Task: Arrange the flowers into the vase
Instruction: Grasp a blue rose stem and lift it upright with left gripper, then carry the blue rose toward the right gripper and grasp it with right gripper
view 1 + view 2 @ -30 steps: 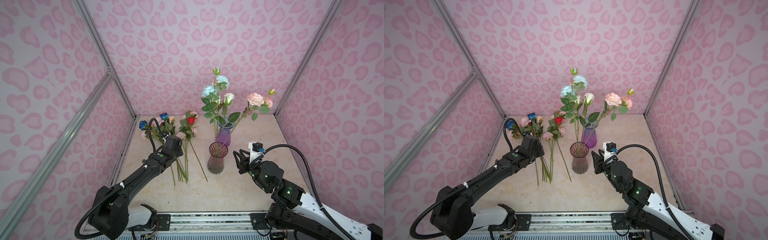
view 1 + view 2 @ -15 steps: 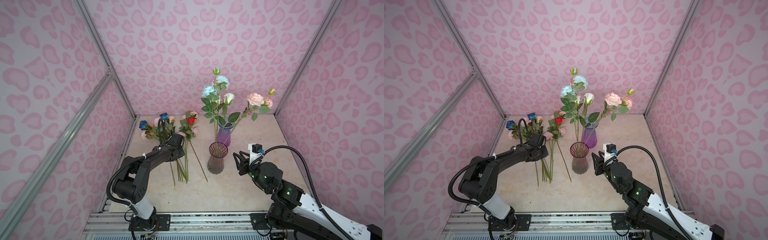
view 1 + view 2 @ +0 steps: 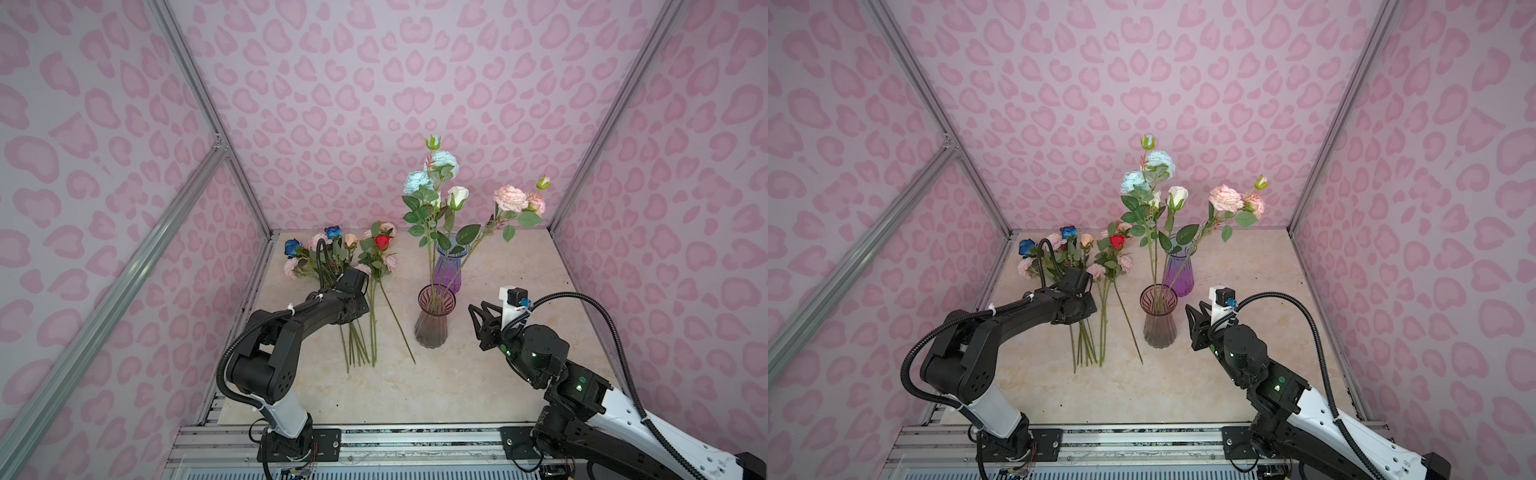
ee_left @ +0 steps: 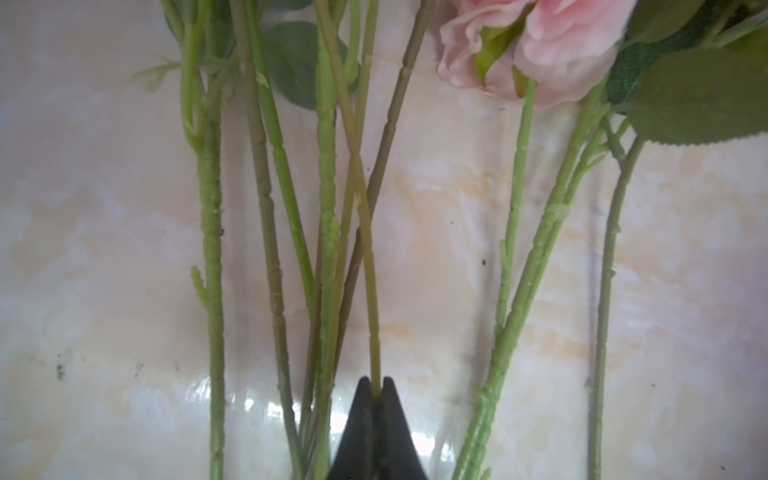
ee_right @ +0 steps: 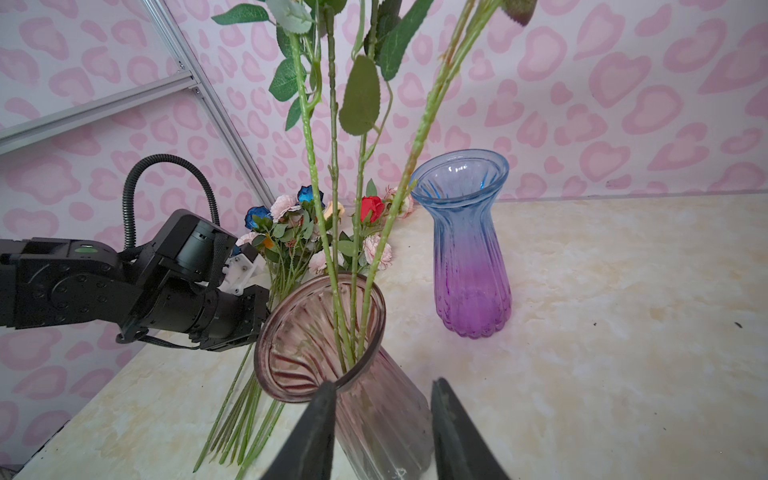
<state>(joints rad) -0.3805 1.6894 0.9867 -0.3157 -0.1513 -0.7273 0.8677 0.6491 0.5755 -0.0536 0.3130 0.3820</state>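
Note:
Several loose flowers (image 3: 381, 241) (image 3: 1117, 241) lie in a bunch at the back left of the table, heads toward the wall. My left gripper (image 4: 376, 384) is down on their stems and shut on one thin yellowish-green stem (image 4: 370, 270); in both top views its fingers are hidden under the wrist (image 3: 351, 291). A smoky pink vase (image 3: 432, 328) (image 3: 1158, 328) (image 5: 374, 407) stands mid-table and holds pale blue, white and pink flowers (image 3: 432, 183). My right gripper (image 3: 478, 320) (image 5: 384, 419) is open just right of that vase, apart from it.
An empty blue-to-purple vase (image 3: 451, 274) (image 5: 469, 257) stands behind the pink one. Pink patterned walls with metal posts (image 3: 245, 178) close in three sides. The metal rail (image 3: 415, 436) carrying both arm bases runs along the table's front edge.
My left gripper has shut onto a stem in the lying bunch, and that arm's elbow has come down and forward. The right arm and the vases have not moved.

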